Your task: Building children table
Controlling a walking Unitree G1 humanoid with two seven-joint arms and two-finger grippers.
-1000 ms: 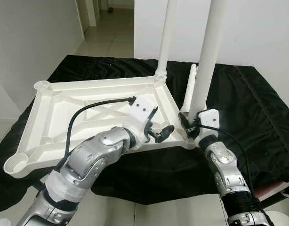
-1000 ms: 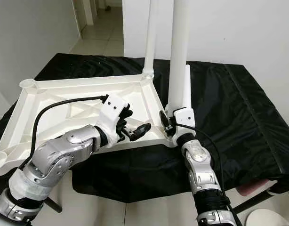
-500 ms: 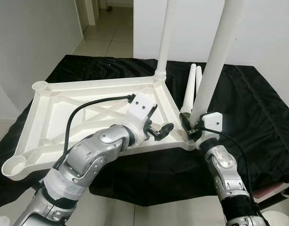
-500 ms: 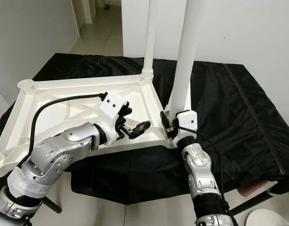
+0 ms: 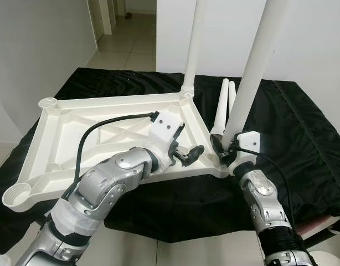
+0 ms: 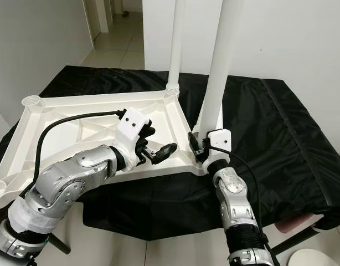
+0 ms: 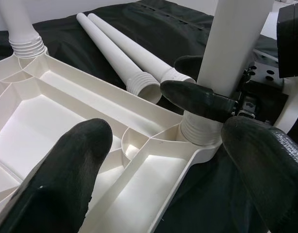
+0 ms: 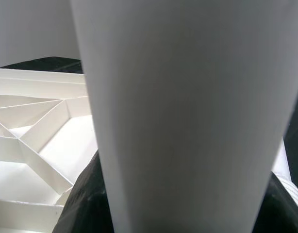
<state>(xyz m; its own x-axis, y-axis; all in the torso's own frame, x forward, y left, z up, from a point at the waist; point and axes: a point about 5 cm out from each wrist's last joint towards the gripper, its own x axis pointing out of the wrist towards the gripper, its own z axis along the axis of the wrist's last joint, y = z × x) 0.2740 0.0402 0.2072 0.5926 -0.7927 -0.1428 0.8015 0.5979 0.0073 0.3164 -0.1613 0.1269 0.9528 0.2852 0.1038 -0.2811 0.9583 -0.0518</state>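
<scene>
Right eye view: right gripper (image 6: pixel 199 147) clamps the base of a tilted white leg (image 6: pixel 219 72) seated in the near corner socket of the upturned tabletop (image 6: pixel 65 119). Left gripper (image 6: pixel 159 152), fingers spread, hovers over the tabletop's near rim beside it. Two loose legs (image 7: pixel 124 60) lie on the black-draped surface (image 6: pixel 281 138) behind.

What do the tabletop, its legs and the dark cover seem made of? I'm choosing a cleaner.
Tabletop: probably moulded plastic, matt white, judging by its ribbed underside and corner sockets. Legs: likely the same plastic, hollow tubes with threaded ends. Cover: black woven-looking fabric, slightly shiny, with folds and creases.
</scene>
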